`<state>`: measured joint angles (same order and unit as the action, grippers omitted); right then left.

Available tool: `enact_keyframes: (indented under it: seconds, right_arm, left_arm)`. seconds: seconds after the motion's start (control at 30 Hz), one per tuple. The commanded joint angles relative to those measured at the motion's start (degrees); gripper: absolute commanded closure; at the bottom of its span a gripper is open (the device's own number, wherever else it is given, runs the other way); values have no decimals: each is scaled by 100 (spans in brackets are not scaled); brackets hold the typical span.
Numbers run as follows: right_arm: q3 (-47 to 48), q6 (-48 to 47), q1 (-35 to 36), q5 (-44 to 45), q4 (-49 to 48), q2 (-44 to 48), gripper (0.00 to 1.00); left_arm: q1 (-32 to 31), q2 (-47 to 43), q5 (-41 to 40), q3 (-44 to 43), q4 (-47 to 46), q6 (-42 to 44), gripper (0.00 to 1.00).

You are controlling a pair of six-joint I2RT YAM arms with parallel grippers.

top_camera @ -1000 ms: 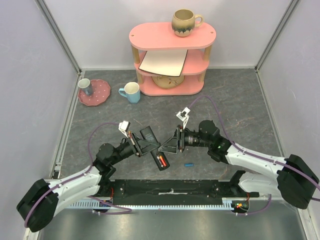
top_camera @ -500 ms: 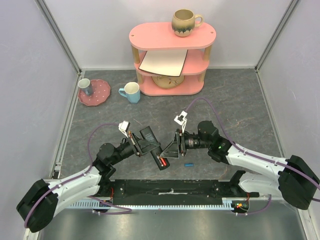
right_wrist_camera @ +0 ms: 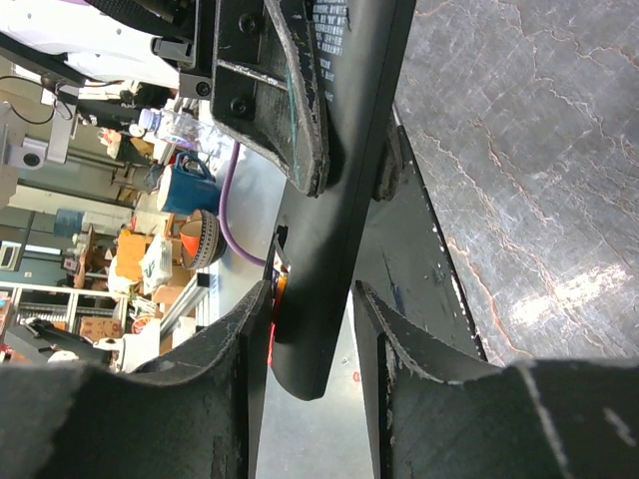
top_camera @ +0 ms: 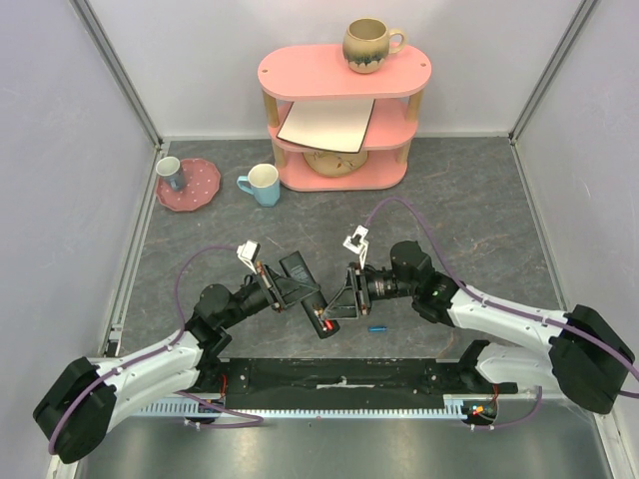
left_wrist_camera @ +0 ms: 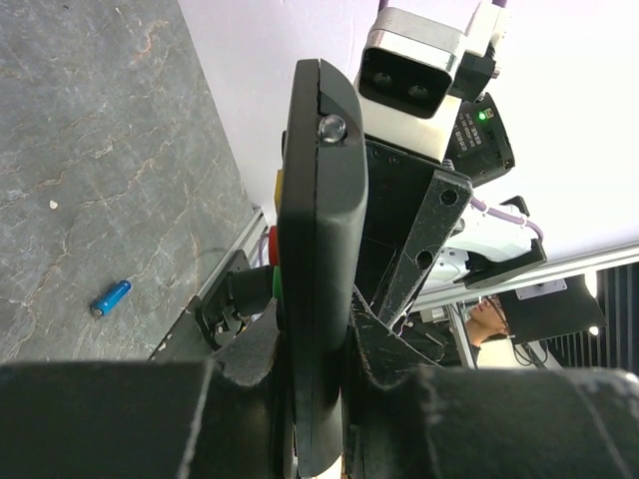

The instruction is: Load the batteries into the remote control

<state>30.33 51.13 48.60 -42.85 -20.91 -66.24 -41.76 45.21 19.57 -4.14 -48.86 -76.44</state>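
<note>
Near the front edge of the table (top_camera: 469, 210), between my two arms, the remote control (top_camera: 298, 271) sits clamped edge-on in my left gripper (top_camera: 290, 291). My right gripper (top_camera: 332, 311) straddles the remote's lower end, one finger on each side, and I cannot tell whether they pinch it. A red-orange battery (top_camera: 318, 321) shows in the open compartment. The blue battery (top_camera: 376, 327) lies on the table, close beside my right gripper.
</note>
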Motion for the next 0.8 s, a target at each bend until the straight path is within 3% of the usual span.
enact_keyframes:
  seconds: [0.0, 0.13, 0.2, 0.3, 0.33, 0.37, 0.47, 0.6, 0.77]
  right_arm:
    - [-9, -16, 36, -136, -151, -143, 57]
    - [8, -68, 79, -110, -98, -249, 70]
    - [43, -130, 88, -22, 69, -284, 84]
    - [61, -165, 97, -13, 96, -302, 89]
    - [61, -139, 106, -13, 87, -276, 86]
    - [87, -130, 89, -4, 78, -250, 71]
    - [271, -191, 80, 145, 305, -109, 47]
    - [439, -209, 79, 242, 394, 6, 41]
    - [404, -218, 71, 137, 386, -117, 46]
  left_arm:
    - [-17, -30, -33, -315, -326, -11, 98]
    - [-17, -4, -24, -342, -317, -2, 98]
    - [-17, 5, -24, -359, -308, 7, 98]
    - [-17, -21, -24, -351, -291, 7, 98]
    - [-25, -12, -15, -350, -282, 15, 98]
    - [-25, -30, -15, -342, -256, 33, 98]
    - [-17, -91, -6, -307, -124, 103, 98]
    - [-17, -232, -68, -193, -1, 112, 98]
    - [-17, -399, -103, -166, 113, 130, 98]
